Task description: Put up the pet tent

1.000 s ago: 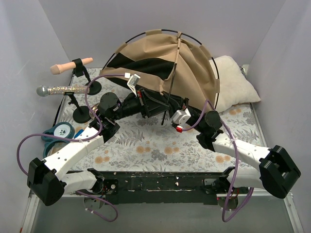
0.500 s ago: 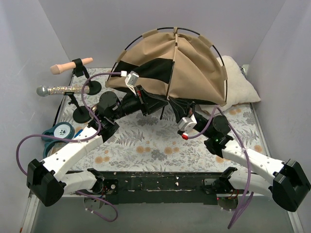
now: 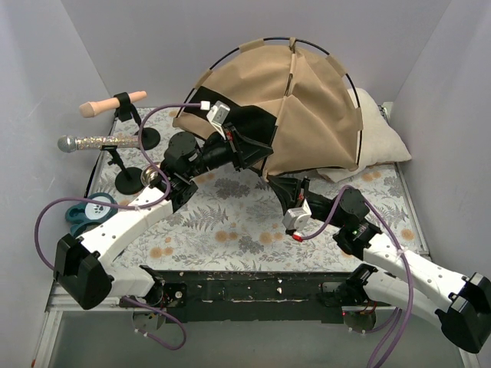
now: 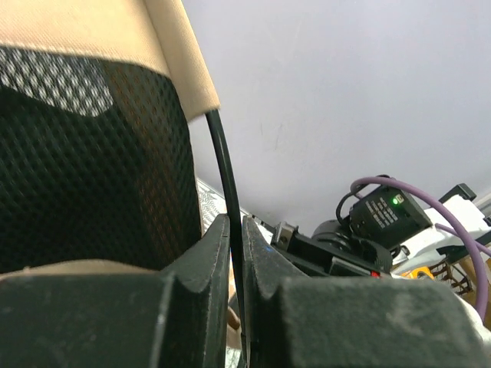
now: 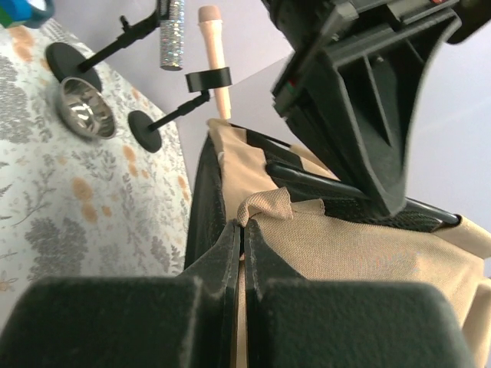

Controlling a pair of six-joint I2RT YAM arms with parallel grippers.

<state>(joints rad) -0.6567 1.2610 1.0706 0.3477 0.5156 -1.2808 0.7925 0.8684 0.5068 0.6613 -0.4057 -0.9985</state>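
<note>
the pet tent (image 3: 307, 100) rises domed at the back of the floral tabletop (image 3: 230, 226), just beside a soft cream pillow (image 3: 380, 134). the left end effector (image 4: 236, 245) is clamped on a thin, smooth black pole (image 4: 222, 161) next to coarse mesh (image 4: 77, 169), likely steadying the arch. the right end effector (image 5: 242, 238) pinches the woven tan hem (image 5: 330, 245), seemingly to pull the base taut.

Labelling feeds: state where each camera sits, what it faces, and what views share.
Top external: above and behind the arm bases, looking down on the floral table; left arm and right arm reach the tan fabric pet tent.
Left wrist: on the left arm, looking past its left gripper shut on the tent's thin black pole.
Right wrist: on the right arm, facing the tent; right gripper shut on its fabric.
Shared: the tent in all; glittery silver microphone in top and right wrist.
</note>
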